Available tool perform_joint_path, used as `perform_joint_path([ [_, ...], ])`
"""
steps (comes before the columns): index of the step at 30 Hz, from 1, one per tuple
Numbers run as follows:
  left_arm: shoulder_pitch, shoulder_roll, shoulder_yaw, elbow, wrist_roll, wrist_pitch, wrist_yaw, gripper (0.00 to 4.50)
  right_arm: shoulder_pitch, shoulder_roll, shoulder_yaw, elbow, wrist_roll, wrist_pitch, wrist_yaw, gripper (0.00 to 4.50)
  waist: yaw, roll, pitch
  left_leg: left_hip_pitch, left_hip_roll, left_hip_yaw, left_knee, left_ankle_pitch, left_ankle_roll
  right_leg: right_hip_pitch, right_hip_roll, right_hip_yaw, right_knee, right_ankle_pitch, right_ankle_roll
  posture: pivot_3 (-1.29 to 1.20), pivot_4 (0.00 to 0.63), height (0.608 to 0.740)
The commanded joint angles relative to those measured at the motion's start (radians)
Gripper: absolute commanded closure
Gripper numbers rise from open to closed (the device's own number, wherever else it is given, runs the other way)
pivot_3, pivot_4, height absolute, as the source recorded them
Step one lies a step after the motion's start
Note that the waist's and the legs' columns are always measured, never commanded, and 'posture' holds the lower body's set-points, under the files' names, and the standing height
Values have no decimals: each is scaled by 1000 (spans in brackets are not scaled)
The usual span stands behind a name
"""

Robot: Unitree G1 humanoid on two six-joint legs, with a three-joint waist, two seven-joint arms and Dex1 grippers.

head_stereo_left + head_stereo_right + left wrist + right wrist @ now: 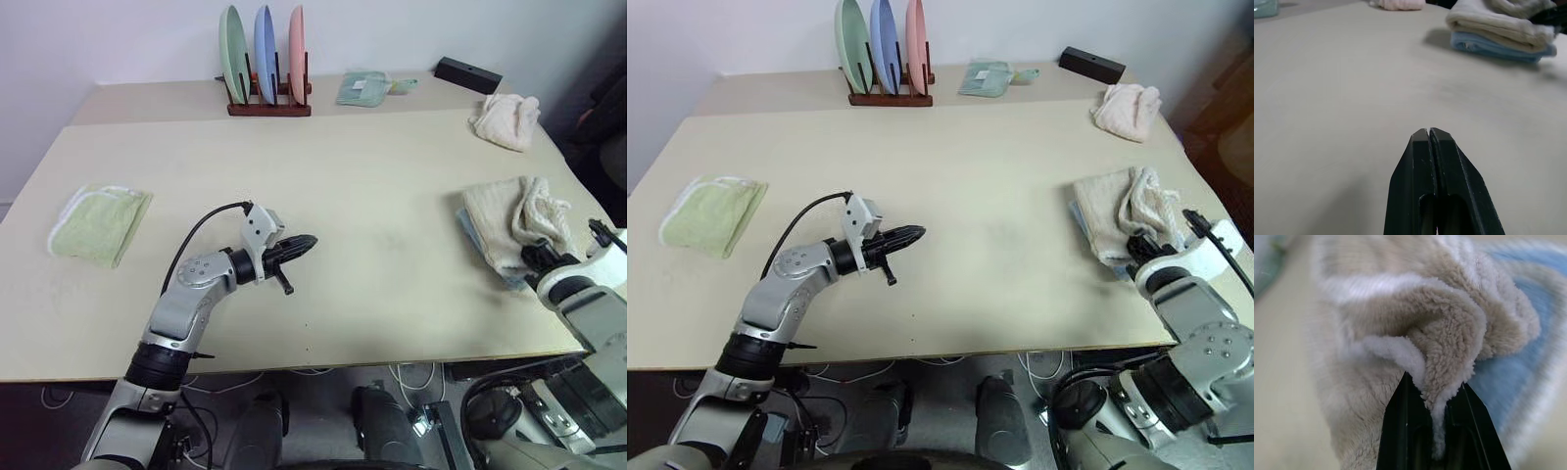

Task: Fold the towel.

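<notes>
The towel (pixel 509 220) is a beige terry cloth, bunched and partly folded, lying on a folded light-blue towel (pixel 1493 46) near the table's right edge. In the right wrist view a fold of the towel (pixel 1415 323) with its white edge is pinched between my right gripper's (pixel 1435 396) two black fingers. That right gripper (pixel 1141 245) sits at the towel's near side. My left gripper (pixel 304 242) hovers over the bare middle of the table, pointing toward the towel but well apart from it. Its fingers (pixel 1420 161) are pressed together with nothing between them.
A folded light-green towel (pixel 98 223) lies at the table's left. At the back stand a wooden rack with three plates (pixel 266 59), a pale green cloth (pixel 364 88) and a black box (pixel 468 74). A cream cloth (pixel 506 119) lies at the back right.
</notes>
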Motion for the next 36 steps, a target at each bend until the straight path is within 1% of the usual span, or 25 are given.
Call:
perform_joint_path([
  [1,-5,-6,-6,-13,11,-29,-13,4500,6,-43,-5,-22,-11,-24,-2,4477,0,0,0,0,0,0,0,0,0,0,0,0,0,0,0,0,150,740],
  [4,8,-9,-4,-17,16,-33,-13,4500,21,-72,13,-14,-24,-72,4,3532,1,0,0,0,0,0,0,0,0,0,0,0,0,0,0,0,150,740],
  [7,20,-16,-5,-24,20,-32,-6,4500,29,-108,37,-13,-40,-128,12,2056,1,0,0,0,0,0,0,0,0,0,0,0,0,0,0,0,150,740],
  [10,30,-23,-8,-31,23,-30,-2,4500,50,-165,88,-19,-70,-209,25,436,1,0,0,0,0,0,0,0,0,0,0,0,0,0,0,0,150,740],
  [11,32,-25,-7,-31,23,-30,-1,4500,64,-189,110,-23,-84,-239,32,61,1,0,0,0,0,0,0,0,0,0,0,0,0,0,0,0,150,740],
  [15,30,-23,5,-15,25,-35,-1,4500,113,-284,180,-41,-157,-370,37,61,2,0,0,0,0,0,0,0,0,0,0,0,0,0,0,0,150,740],
  [18,13,-24,26,11,33,-44,20,4500,102,-335,223,-43,-160,-441,70,61,0,0,0,0,0,0,0,0,0,1,0,0,0,0,1,0,150,740],
  [19,6,-20,41,26,35,-53,29,4500,104,-355,270,-55,-156,-463,103,61,0,0,0,0,0,0,0,0,0,1,0,0,0,0,1,0,150,740],
  [20,1,-11,63,43,39,-64,43,4500,118,-386,353,-76,-147,-481,165,61,-2,0,0,0,0,0,0,0,0,1,0,0,0,0,1,0,150,740],
  [21,-4,-6,76,54,44,-70,54,4500,130,-409,410,-84,-141,-497,211,61,-6,0,0,1,0,0,0,0,0,1,0,0,0,0,1,0,150,740],
  [22,-2,9,99,63,45,-81,61,4500,145,-441,504,-109,-135,-517,277,61,-10,0,0,1,0,0,0,0,0,0,0,0,0,0,1,0,150,740],
  [24,-4,25,120,77,51,-96,72,4500,159,-480,614,-115,-129,-560,370,61,-18,0,0,1,1,-1,-1,0,0,1,1,-1,0,0,1,0,150,740],
  [27,38,75,175,79,67,-125,96,4500,166,-467,769,-92,-87,-606,505,61,-18,-1,0,1,1,-1,-1,0,0,1,0,-1,-1,-1,1,0,150,740],
  [28,44,80,181,77,71,-126,105,4500,167,-470,795,-73,-86,-621,533,61,-18,-1,0,1,1,-1,-1,0,0,1,0,-1,-2,-1,1,0,150,740],
  [31,104,105,218,19,60,-125,117,4500,151,-472,911,21,-141,-705,600,61,-13,-2,1,0,0,-1,0,0,0,2,0,-1,-3,-1,1,0,150,740],
  [36,181,117,239,-71,49,-106,130,4500,121,-464,981,153,-185,-814,673,61,2,-3,1,0,0,-1,1,0,0,1,0,-1,-3,-1,1,0,150,740],
])
